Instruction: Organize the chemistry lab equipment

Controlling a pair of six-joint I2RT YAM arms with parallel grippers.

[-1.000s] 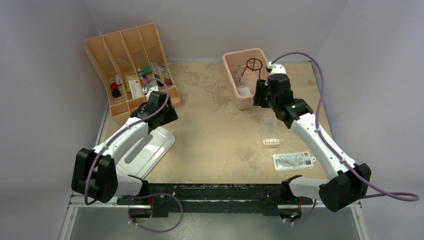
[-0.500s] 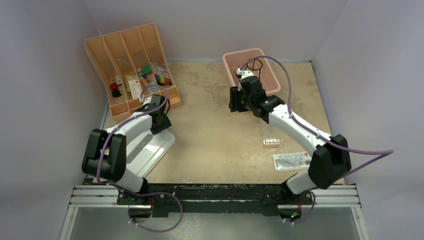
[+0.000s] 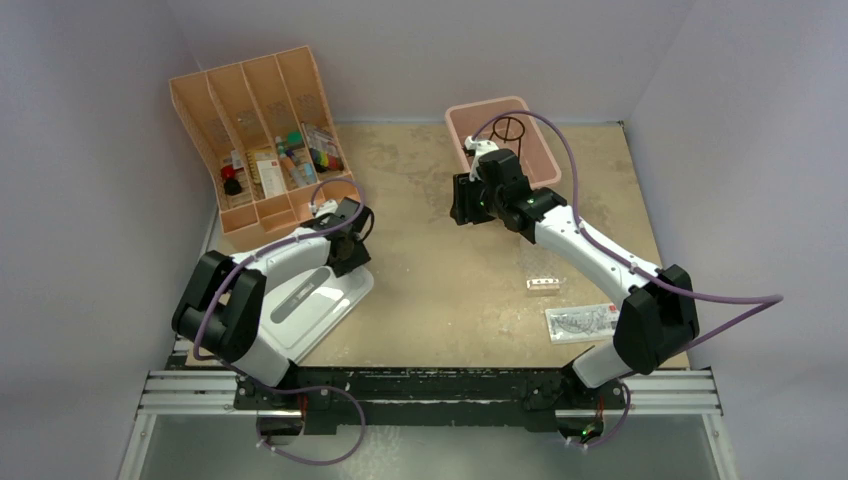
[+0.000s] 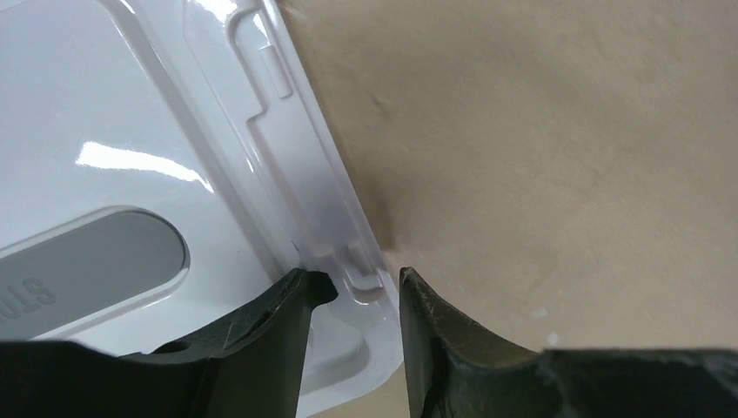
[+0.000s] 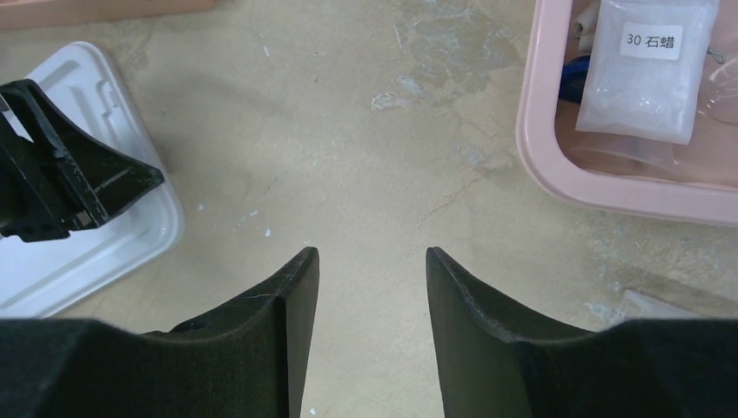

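left gripper is closing on the white lid rim, right gripper is hanging half-open and empty, clear well rack and clear packet are lying unsorted.

The right arm hides the near end of the pink tub.

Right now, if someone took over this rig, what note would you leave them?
Left hand: closing on the rim of the white lid.
Right hand: open, empty, over bare table beside the pink tub.
Done: wire ring tripod and labelled packet in the tub; small items in the orange divided tray.
To do: clear well rack and flat clear packet, loose on the table.
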